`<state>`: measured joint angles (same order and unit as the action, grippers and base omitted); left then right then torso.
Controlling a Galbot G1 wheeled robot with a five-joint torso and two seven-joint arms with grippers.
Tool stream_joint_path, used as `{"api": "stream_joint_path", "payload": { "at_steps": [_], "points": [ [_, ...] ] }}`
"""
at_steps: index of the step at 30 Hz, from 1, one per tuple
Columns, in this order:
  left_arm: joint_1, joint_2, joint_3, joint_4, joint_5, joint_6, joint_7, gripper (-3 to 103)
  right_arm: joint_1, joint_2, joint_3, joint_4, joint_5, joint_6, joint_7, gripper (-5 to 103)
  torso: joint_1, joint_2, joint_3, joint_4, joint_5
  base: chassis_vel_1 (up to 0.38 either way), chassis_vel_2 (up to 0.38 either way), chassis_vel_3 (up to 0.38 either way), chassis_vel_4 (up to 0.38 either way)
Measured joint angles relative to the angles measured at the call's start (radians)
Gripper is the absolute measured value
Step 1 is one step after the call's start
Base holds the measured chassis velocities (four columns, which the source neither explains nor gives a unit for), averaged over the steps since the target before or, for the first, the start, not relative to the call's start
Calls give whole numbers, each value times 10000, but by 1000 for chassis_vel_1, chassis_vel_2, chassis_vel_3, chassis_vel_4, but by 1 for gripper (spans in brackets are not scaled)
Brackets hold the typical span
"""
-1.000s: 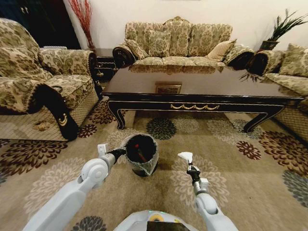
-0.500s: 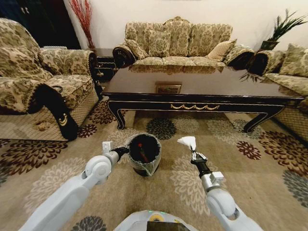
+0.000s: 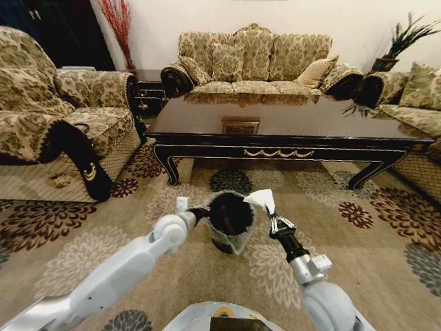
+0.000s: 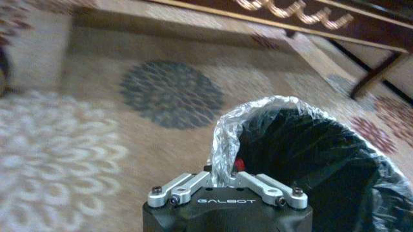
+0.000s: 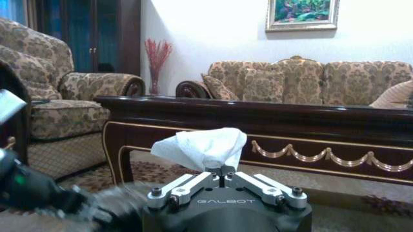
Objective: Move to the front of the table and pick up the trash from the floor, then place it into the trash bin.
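Handling notes, left to right.

Left gripper point(image 3: 204, 214): pinched shut on the near rim of the bin point(image 3: 231, 224), clamping liner point(image 4: 226, 140) and wall together, as the left wrist view shows point(image 4: 223, 179). The bin hangs tilted from that grip above the floor point(image 3: 83, 255), in front of the table point(image 3: 289, 127). Judged light and fairly stiff; the liner is thin, slippery film, so the hold is best kept on rim and liner together, not on film alone. A red bit point(image 4: 239, 164) lies inside, low against the black wall.

Paper point(image 3: 262, 200): crumpled white tissue, held just at the bin's far rim, over the edge of the mouth. Judged near weightless, soft, easily crushed, not fragile; it may cling to the fingers on release. Any fold serves as a grip point.

Right gripper point(image 3: 273, 219): pressed together on the paper's lower tip, the rest fanning out above the fingertips point(image 5: 219, 171).
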<state>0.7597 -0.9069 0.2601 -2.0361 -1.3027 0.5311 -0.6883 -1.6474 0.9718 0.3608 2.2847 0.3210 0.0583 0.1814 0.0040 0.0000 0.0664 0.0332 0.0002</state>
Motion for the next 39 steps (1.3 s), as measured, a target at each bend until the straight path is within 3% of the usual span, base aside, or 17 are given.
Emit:
{"api": "stream_joint_path", "payload": {
  "at_steps": [3, 6, 9, 11, 13, 16, 19, 20, 22, 26, 28, 32, 34, 37, 39],
  "points": [
    [-243, -596, 506, 108, 72, 45, -204, 3, -226, -18, 48, 50, -180, 7, -61, 0, 0, 0, 0, 0, 2, 0, 0, 0, 0],
    [-344, -736, 675, 109, 87, 65, -292, 3, -327, -21, 76, 52, -300, 9, -92, 0, 0, 0, 0, -1, 2, 0, 0, 0, 0],
    [-383, -733, 742, 60, 85, 77, -328, 3, -411, -2, 86, -3, -415, 29, -108, -3, 0, 0, -1, 0, 1, 0, 0, 0, 0],
    [-384, -604, 728, -21, 70, 87, -333, 3, -459, 46, 57, -102, -487, 55, -136, 7, 0, 0, -2, 1, 1, 0, 0, 0, 0],
    [-382, -567, 707, -39, 66, 90, -334, 3, -461, 56, 33, -123, -496, 56, -152, 7, 0, 0, -2, 1, 1, 0, 0, 0, 0],
    [-295, -496, 591, -97, 64, 114, -369, 3, -449, 84, -87, -175, -524, 35, -246, 22, 0, 0, -2, 2, -1, 0, 0, 0, 0],
    [-243, -492, 546, -102, 64, 124, -374, 3, -470, 77, -106, -185, -551, 29, -273, 28, 0, 0, -2, 2, -1, 0, 0, 0, 0],
    [-186, -493, 505, -103, 75, 130, -374, 3, -527, 33, -111, -210, -607, 34, -300, 38, 0, 0, -2, 1, -3, 0, 0, 0, 0],
    [-159, -495, 488, -102, 87, 131, -373, 3, -563, 2, -111, -229, -649, 54, -316, 38, 0, 0, -2, 1, -4, 0, 0, 0, 0],
    [42, -557, 371, -102, 120, 144, -436, 3, -706, -58, -108, -244, -795, 93, -344, 61, 0, 0, -2, 0, -3, 0, 0, 0, 0],
    [112, -576, 343, -102, 162, 145, -448, 3, -706, -48, -110, -243, -801, 92, -345, 61, 0, 0, -2, 0, -3, 0, 0, 0, 0],
    [402, -538, 113, -105, 364, 139, -452, 3, -705, 13, -97, -221, -787, 88, -344, 82, 0, 0, -1, 1, -3, 0, 0, 0, 0],
    [429, -499, 49, -115, 376, 124, -453, 3, -735, 15, -86, -204, -784, 89, -356, 82, 0, 0, -1, 1, -3, 0, 0, 0, 0],
    [436, -437, -58, -150, 382, 84, -455, 3, -978, 24, -49, -81, -869, 216, -763, 97, 0, 0, -1, 1, -2, 0, 0, 0, 0],
    [433, -444, -63, -155, 381, 80, -454, 3, -1104, 37, -43, -29, -936, 259, -971, 99, 0, 0, -1, 1, -3, 0, 0, 0, 0]
  ]
}}
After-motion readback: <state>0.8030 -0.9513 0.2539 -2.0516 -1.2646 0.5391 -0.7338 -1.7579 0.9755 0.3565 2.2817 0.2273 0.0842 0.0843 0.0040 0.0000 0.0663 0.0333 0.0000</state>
